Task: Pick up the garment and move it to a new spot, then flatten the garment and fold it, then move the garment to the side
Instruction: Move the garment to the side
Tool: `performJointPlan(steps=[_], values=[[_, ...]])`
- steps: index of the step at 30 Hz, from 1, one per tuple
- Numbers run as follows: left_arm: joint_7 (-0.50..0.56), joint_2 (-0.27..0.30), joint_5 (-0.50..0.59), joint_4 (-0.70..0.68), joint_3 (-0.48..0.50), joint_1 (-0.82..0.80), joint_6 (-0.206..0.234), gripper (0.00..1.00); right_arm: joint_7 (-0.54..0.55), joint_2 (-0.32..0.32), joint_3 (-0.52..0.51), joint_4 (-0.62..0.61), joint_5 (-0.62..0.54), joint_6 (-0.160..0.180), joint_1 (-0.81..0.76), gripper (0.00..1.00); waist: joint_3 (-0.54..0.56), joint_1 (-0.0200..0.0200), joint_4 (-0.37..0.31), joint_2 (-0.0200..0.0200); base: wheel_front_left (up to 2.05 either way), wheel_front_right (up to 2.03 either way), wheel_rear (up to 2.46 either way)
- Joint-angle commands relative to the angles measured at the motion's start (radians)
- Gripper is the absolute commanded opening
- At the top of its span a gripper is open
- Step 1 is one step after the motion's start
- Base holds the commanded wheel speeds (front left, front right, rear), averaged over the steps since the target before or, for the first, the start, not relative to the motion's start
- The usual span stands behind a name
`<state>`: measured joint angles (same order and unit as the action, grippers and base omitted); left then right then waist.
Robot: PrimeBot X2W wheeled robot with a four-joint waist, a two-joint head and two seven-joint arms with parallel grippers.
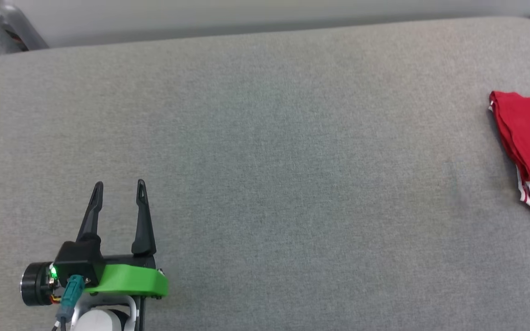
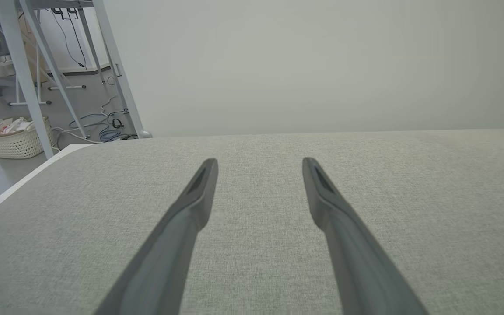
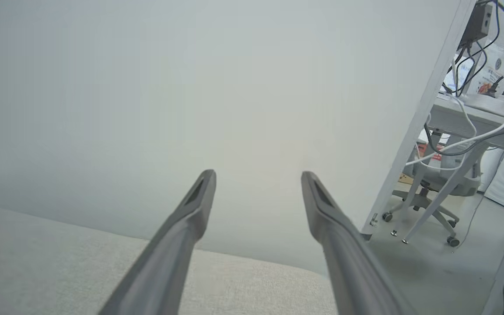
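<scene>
As the garment [image 1: 525, 138] at three o'clock was judged soft and light, its folded edge was favoured for pinching. The left fingers [image 1: 92, 211] and right fingers [image 3: 190, 214] were seen spread, empty.

Grey cloth-covered surface [image 1: 265, 161]; folded red garment [image 1: 525, 138] lying on it, toward right side.

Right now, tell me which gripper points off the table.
The right gripper: its open fingers aim past the table corner at the wall; the left gripper hangs over the table.
</scene>
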<state>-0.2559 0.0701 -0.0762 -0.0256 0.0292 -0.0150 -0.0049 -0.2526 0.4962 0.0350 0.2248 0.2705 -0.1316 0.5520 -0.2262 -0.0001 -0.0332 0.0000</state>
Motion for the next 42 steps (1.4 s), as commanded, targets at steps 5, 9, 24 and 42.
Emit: performJointPlan(steps=[5,9,24,42], values=[[-0.006,-0.006,-0.001,0.024,0.001,0.030,-0.008,1.00,-0.009,-0.150,-0.020,-0.152,-0.087,0.001,-0.192,1.00,0.099,0.0001,0.040,0.0000,0.00,0.00,0.00],[-0.006,-0.009,0.001,0.042,-0.007,0.055,-0.012,1.00,-0.009,-0.234,-0.030,-0.180,-0.111,0.001,-0.318,1.00,0.137,0.0001,0.047,0.0000,0.00,0.00,0.00],[-0.006,-0.013,-0.003,0.058,-0.017,0.121,-0.047,1.00,-0.009,-0.381,-0.073,-0.249,-0.083,0.001,-0.599,1.00,0.221,0.0001,0.058,0.0000,0.00,0.00,0.00],[-0.006,-0.014,-0.007,0.062,0.006,0.124,-0.073,1.00,0.012,-0.405,-0.086,-0.285,-0.053,0.001,-0.652,1.00,0.214,0.0001,0.065,0.0000,0.00,0.00,0.00]])
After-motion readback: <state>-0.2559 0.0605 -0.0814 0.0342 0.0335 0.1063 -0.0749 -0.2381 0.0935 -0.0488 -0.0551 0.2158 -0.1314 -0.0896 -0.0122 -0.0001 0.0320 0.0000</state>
